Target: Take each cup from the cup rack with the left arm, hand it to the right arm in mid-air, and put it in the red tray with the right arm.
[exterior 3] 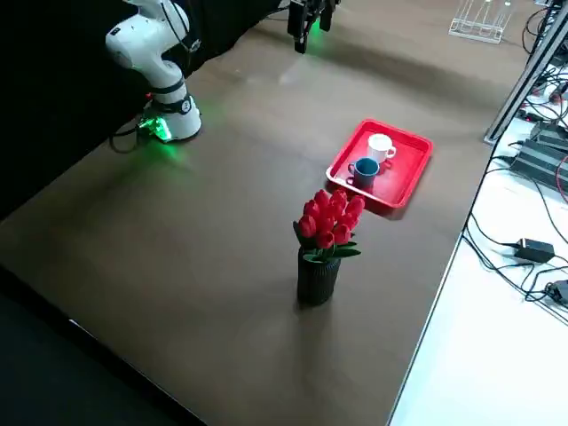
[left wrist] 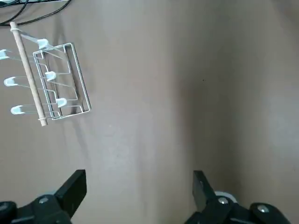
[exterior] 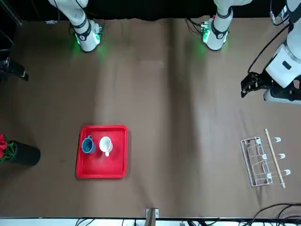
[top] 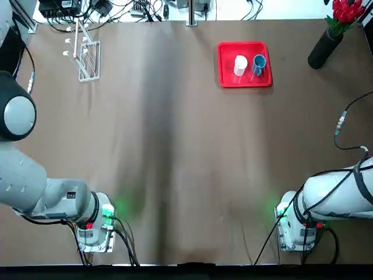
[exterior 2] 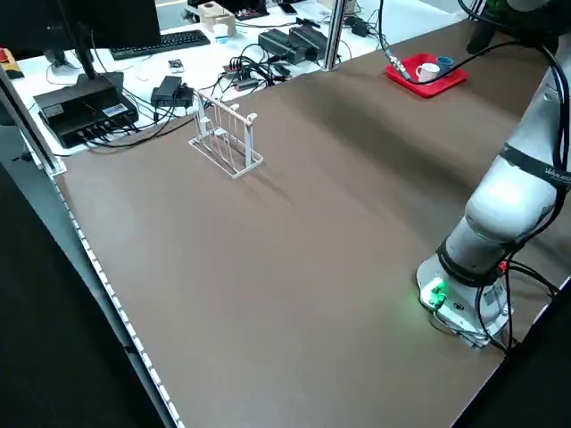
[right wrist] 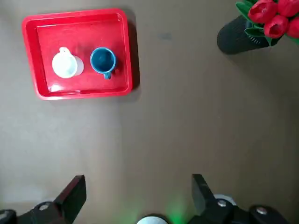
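Both cups (right wrist: 84,63) in red tray (right wrist: 37,28) — right gripper (right wrist: 138,198) well apart, open.

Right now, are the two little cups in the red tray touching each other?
Apart. In the right wrist view a strip of red tray floor shows between the white cup and the blue cup; the top view shows the same gap.

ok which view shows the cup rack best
The left wrist view: the cup rack fills more of the picture, with every peg and the wire base clear, and no cups on it. Top and front views show it smaller near the table edge; the left side view shows it obliquely; the right side view crops it.
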Tool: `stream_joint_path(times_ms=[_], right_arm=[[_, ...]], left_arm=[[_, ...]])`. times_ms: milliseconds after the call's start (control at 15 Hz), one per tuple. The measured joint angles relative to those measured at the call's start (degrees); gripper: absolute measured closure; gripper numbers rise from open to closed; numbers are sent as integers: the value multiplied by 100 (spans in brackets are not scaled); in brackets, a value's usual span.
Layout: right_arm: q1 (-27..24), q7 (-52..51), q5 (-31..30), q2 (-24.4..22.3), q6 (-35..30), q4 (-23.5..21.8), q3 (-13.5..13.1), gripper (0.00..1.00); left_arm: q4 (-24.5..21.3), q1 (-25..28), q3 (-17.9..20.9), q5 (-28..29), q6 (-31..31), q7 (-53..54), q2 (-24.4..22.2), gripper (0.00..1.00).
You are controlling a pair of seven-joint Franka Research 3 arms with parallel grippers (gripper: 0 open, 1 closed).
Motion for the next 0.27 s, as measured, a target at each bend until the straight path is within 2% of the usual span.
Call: stream_joint_path(times_ms=[267], right_arm=[[100,-10,-72,2,64,-105,101,0]], left_arm=[[0,-4,-84,0,-17,-2,0,0]])
